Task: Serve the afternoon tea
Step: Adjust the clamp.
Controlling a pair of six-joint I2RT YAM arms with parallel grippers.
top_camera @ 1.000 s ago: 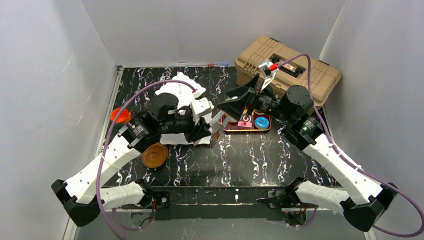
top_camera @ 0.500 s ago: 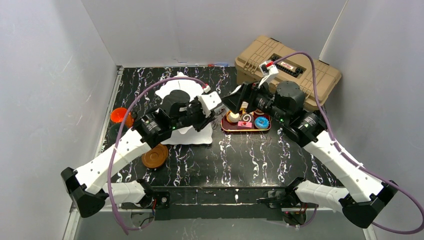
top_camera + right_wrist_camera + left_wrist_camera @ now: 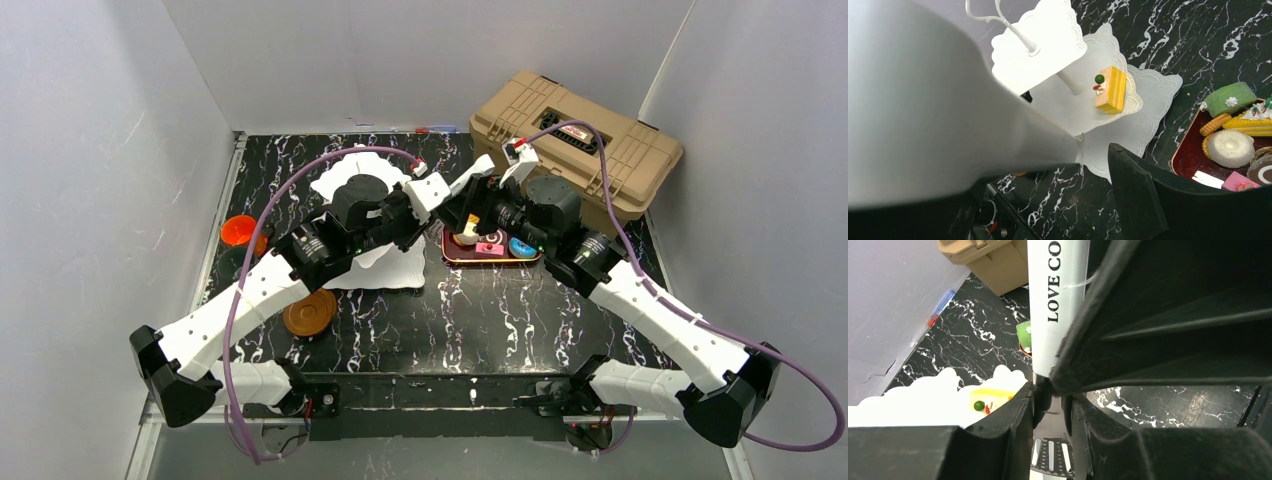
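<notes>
Your left claw (image 3: 1050, 395) was narrow, only a thin slit between its black fingers (image 3: 998, 440). The neck of the slotted spatula (image 3: 1053, 300) ran down into that slit, and from the left wrist view it looked pinched there. The handle of the spatula carried the printed letters "LOVE CO" and rose straight up past the camera.

Your right claw (image 3: 465, 205) met the left one nose to nose above the counter (image 3: 500, 330), between the stand and the tray. In its own wrist view one black finger (image 3: 1143, 200) showed at lower right. The spatula lay as a broad grey blur across the left and covered most of the other finger, but that claw was open, not gripping.

Just below the claws stood the white three-tier stand (image 3: 1153, 90), upright. It held one yellow layered cake slice (image 3: 1110, 90) with a green dot on its middle plate.

Beside the stand lay the dark red tray (image 3: 1188, 150), still loaded — a white round cake (image 3: 1230, 148), a yellow wedge (image 3: 1253, 122), a pink piece (image 3: 1240, 181) and a blue donut (image 3: 520, 245). The green cake (image 3: 1230, 98) sat at its far rim.

The orange cup (image 3: 238, 230) and a brown saucer (image 3: 308, 312) were well apart on your left, and the tan toolbox (image 3: 600, 150) sat behind the tray.
</notes>
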